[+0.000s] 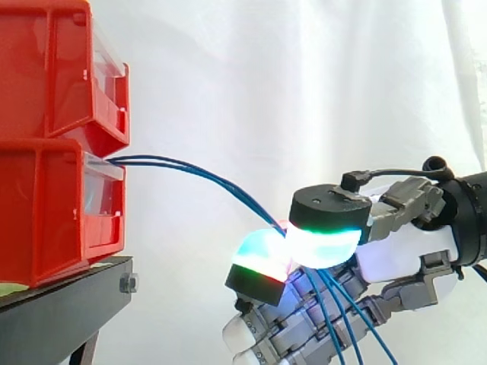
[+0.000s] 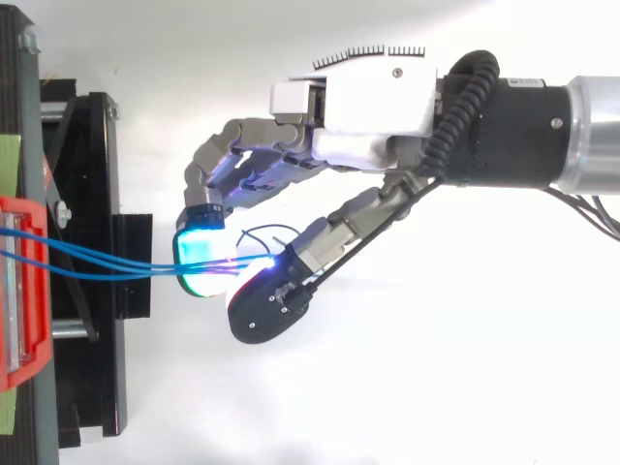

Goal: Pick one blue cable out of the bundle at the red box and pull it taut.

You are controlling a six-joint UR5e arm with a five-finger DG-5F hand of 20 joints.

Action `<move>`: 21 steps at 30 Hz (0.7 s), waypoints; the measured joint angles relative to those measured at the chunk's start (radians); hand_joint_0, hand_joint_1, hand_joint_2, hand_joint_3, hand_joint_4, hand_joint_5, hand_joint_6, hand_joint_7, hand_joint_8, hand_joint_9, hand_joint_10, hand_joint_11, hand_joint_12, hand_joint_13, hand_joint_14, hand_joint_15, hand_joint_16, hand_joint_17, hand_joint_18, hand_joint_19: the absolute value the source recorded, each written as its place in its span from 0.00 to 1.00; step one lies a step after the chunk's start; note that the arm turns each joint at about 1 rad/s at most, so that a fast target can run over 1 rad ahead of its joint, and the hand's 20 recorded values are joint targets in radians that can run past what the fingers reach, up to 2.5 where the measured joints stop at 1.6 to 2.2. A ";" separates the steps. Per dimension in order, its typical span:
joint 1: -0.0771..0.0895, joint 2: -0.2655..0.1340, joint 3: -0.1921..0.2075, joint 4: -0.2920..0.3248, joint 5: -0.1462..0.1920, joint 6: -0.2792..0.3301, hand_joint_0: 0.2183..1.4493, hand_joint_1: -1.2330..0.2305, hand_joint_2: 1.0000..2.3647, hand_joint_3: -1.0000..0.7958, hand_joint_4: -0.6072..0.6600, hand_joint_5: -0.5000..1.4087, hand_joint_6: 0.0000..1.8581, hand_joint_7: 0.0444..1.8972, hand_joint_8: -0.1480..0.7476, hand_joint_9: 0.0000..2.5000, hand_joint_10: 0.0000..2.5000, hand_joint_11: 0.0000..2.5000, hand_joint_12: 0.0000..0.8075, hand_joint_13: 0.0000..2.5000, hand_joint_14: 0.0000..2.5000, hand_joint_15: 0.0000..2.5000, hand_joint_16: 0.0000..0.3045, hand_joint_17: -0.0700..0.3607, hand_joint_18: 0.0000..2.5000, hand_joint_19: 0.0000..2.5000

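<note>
At the left, two red bins [image 1: 46,152] are sitting stacked on a black stand [image 1: 61,312] in front of a white curtain [image 1: 304,76]. Several blue cables [image 1: 190,169] are coming out at the top front edge of the lower bin and running close together to the right, curving gently downward in the side view, well clear of the stand. The robot hand [image 1: 403,251] is pinching these cables between its glowing pads [image 1: 323,247], with its other fingers curling underneath. Past the pinch, loose lengths of cable are hanging down in front of the palm. At the right, the arm [image 2: 542,126] is reaching in roughly level.
</note>
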 measured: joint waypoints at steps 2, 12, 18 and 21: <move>0.000 0.000 0.000 0.001 0.000 0.000 0.27 0.23 0.00 0.28 0.60 0.17 0.50 0.46 0.56 0.19 0.00 0.14 0.47 0.17 0.00 0.07 0.19 0.47 0.18 0.06; 0.002 0.000 0.000 0.002 0.000 0.000 0.31 0.34 0.01 0.36 0.60 0.18 0.50 0.52 0.57 0.23 0.00 0.14 0.45 0.19 0.00 0.08 0.19 0.46 0.18 0.09; 0.003 0.000 0.000 0.002 0.000 0.000 0.34 0.29 0.01 0.47 0.54 0.18 0.51 0.56 0.58 0.24 0.00 0.15 0.45 0.21 0.00 0.09 0.19 0.46 0.20 0.08; 0.003 0.000 0.001 0.002 0.000 0.000 0.37 0.27 0.01 0.47 0.49 0.18 0.51 0.56 0.57 0.24 0.00 0.15 0.45 0.22 0.00 0.09 0.19 0.46 0.21 0.08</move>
